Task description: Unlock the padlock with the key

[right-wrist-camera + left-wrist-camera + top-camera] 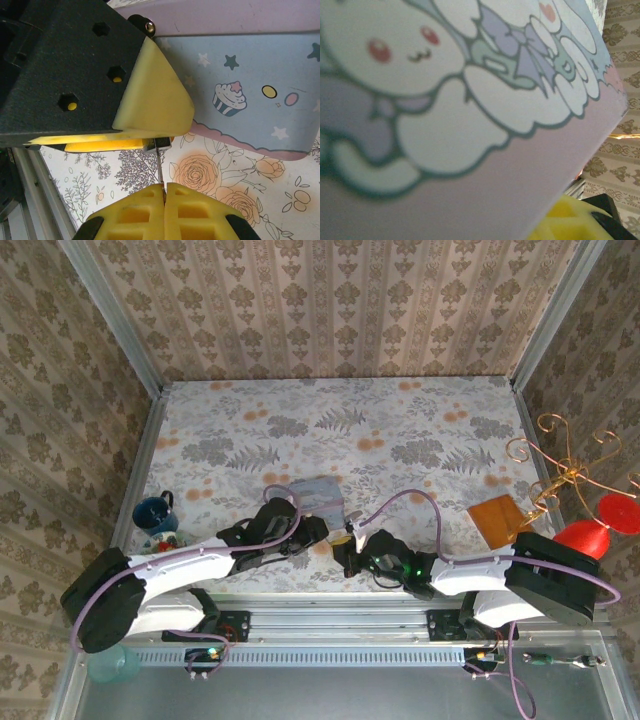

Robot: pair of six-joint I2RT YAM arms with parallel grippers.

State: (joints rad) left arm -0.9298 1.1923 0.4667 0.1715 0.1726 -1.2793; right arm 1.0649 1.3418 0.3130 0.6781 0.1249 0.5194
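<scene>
The key (160, 168) at the padlock (158, 145), near edge of the flowered desk (430, 410)
The right gripper (164, 186), pinched fully shut on the key, has its shaft touching the padlock, which the left gripper (152, 137) clamps in narrow jaws just before the blue tin (318, 494); beyond, leaf-and-flower print covers the desk to the damask-papered walls (330, 310).

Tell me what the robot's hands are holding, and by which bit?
The right gripper pinches the key by its near end, shaft sticking out. The left gripper clamps the padlock between its yellow fingers, its body mostly hidden.
</scene>
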